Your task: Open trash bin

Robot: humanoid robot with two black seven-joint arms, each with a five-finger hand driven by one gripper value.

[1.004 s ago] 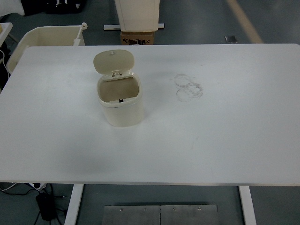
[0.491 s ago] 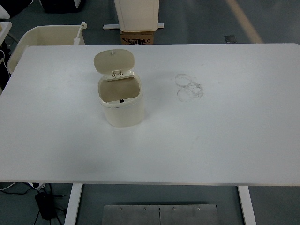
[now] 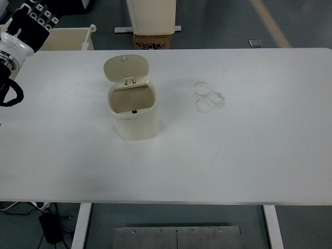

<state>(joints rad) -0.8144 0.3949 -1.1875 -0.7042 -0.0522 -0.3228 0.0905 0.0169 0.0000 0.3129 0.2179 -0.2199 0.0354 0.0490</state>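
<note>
Trash bin (image 3: 134,110) open — ring smudges (image 3: 209,96) right, left hand (image 3: 27,23) far corner.

A: What shows of the robot?

B: Only the left arm (image 3: 11,52), at the top left corner. Black and white parts.

A: The hand?

B: The left hand (image 3: 32,23) is black, blocky, with pale square marks along the fingers (image 3: 42,11). They run to the picture's top edge; too little shows to tell their shape further.

A: Behind the hand?

B: A glossy white wrist shell (image 3: 15,47), rounded. Below it a black cable (image 3: 12,94) bends in a loop at the left edge.

A: Screws, print?

B: Too small to tell.
</note>
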